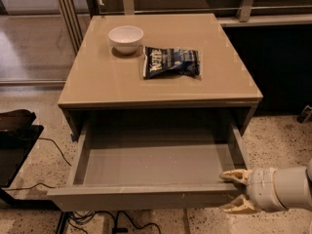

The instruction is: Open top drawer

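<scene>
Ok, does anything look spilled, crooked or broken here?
Nothing stands out. The drawer is pulled out straight and looks empty. The bowl sits upright and the chip bag lies flat on the table, with no spill around them. The gripper is at the drawer's front right corner.

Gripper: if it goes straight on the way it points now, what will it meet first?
The gripper, at the right front corner of the drawer, points left along the drawer's front. It would likely meet that front panel's right end first, almost at once, though the exact depth is unclear.
</scene>
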{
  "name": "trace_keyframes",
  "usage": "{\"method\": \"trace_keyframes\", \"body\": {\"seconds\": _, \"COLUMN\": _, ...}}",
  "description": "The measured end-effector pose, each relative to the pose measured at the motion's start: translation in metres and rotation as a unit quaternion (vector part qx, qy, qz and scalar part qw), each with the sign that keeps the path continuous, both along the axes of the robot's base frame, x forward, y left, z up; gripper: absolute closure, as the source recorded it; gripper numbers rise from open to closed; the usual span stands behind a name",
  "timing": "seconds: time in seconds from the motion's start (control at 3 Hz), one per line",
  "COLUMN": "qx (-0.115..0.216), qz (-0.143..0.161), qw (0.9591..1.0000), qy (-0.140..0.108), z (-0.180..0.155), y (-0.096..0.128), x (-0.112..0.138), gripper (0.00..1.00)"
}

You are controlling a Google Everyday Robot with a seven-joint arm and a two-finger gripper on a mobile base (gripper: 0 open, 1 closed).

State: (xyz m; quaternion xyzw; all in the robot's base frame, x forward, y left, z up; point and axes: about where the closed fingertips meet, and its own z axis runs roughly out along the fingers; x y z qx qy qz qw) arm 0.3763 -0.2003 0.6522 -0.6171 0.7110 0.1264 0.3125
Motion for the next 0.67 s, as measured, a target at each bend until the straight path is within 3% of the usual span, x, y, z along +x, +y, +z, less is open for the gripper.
{"method": "trace_keyframes", "body": {"seconds": 0.33, "qx": 0.000, "qz": 0.000, "qw": 1.0000, "qy": 0.000, "z": 0.0000, "y": 0.0000, "x": 0.0000, "gripper": 0.00}}
{"method": "trace_keyframes", "body": {"seconds": 0.67, "qx": 0.000, "qz": 0.000, "qw": 1.0000, "qy": 0.000, "z": 0.0000, "y": 0.0000, "x": 0.0000, "gripper": 0.00}}
